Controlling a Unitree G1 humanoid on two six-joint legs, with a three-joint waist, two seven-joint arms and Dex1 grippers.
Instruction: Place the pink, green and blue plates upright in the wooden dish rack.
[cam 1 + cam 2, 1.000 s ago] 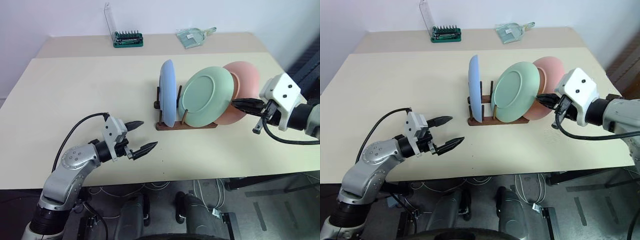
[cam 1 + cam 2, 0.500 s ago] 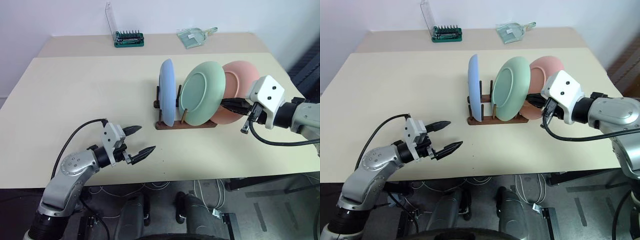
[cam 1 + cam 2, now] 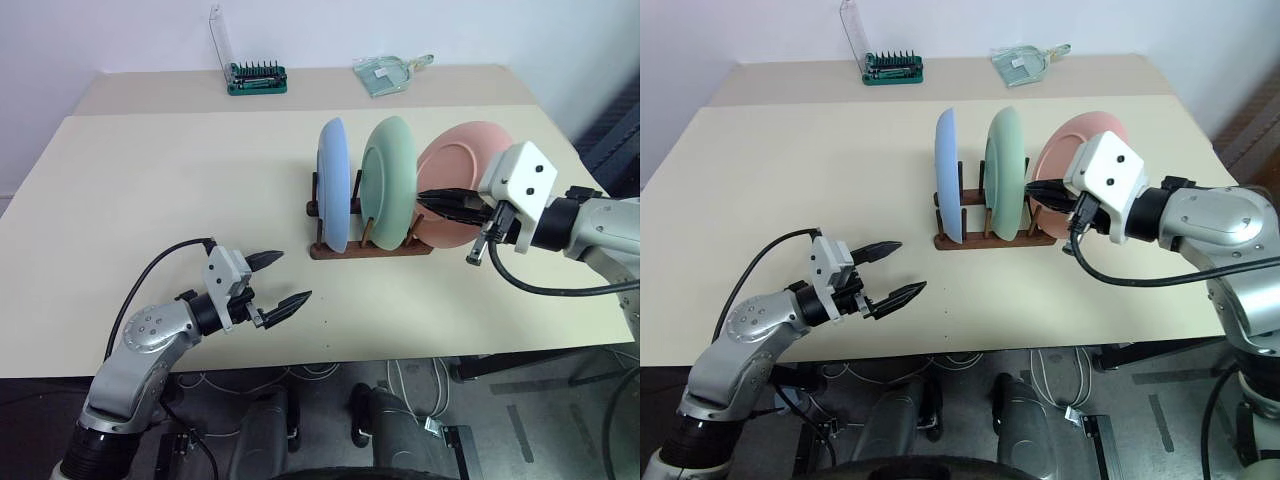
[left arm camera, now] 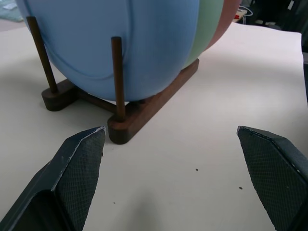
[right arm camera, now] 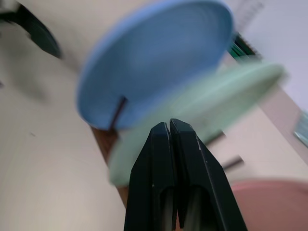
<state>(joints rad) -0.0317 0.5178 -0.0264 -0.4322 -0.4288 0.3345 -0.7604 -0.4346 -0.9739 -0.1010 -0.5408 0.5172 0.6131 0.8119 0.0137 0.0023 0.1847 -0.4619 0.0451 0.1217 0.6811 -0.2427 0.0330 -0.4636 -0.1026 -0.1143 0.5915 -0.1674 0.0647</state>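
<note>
On the cream table (image 3: pixel 150 180), a small dark brown wooden rack (image 3: pixel 372 248) with thin upright pegs stands right of centre. The blue plate (image 3: pixel 334 185) sits upright at its left end, seen nearly edge-on, a plain matte light blue disc. Just to its right the green plate (image 3: pixel 392 178), pale mint, also stands close to upright between the pegs. The pink plate (image 3: pixel 458 185), salmon coloured, is at the rack's right end, tilted so its shallow face shows broadly.

The right gripper (image 3: pixel 432 197) has its two black fingers pressed together, empty, their tips in the gap between the green and pink plates; contact with either cannot be told. The left gripper (image 3: pixel 280 282) hovers near the table's near edge, well left of the rack, fingers spread wide and holding nothing.

At the far edge lie a green bit set (image 3: pixel 257 77) and a clear packet (image 3: pixel 388 72).
</note>
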